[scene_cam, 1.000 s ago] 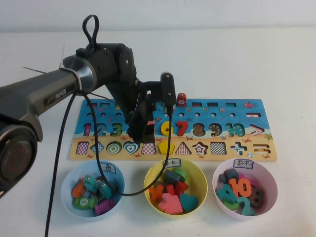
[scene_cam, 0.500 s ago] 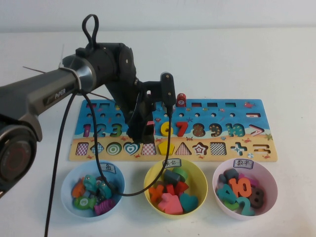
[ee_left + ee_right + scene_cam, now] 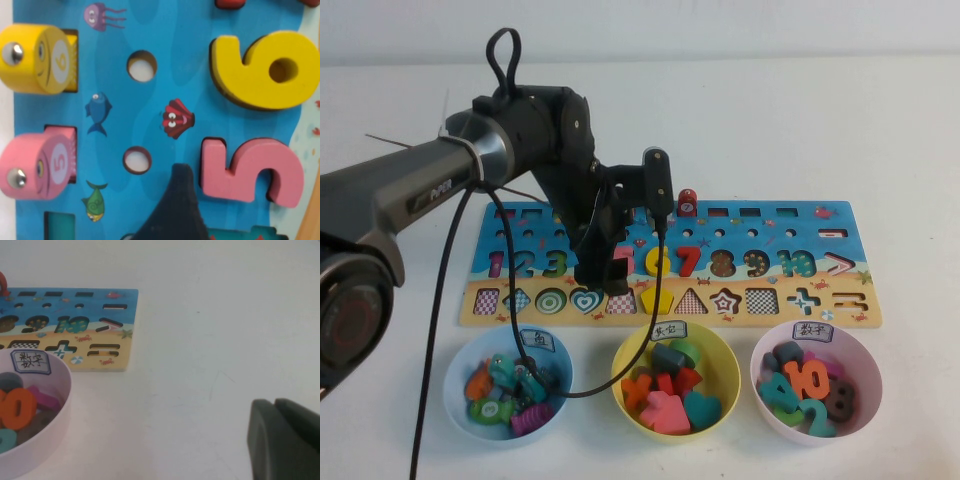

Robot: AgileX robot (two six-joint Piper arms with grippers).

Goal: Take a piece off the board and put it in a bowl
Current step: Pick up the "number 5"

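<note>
Over the long blue-and-sandy wooden puzzle board (image 3: 670, 265), the left gripper (image 3: 595, 275) hangs low; I cannot tell how far its fingers stand apart. Just beside its dark fingertip (image 3: 175, 210) lies the flat light pink wooden "5" (image 3: 250, 170), seated in its slot. Well off to the gripper's right sits the pale pink round plastic bowl (image 3: 860, 400). Beyond it, the right gripper (image 3: 282, 440) hovers above bare table with fingers pressed together, empty.

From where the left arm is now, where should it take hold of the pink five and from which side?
Probably from above, across the pink five's flat outer edges. It sits proud of the board, tight beside the yellow six, so pinch across the free sides. The left tool hangs right at it; the right tool sits over bare table.
</note>
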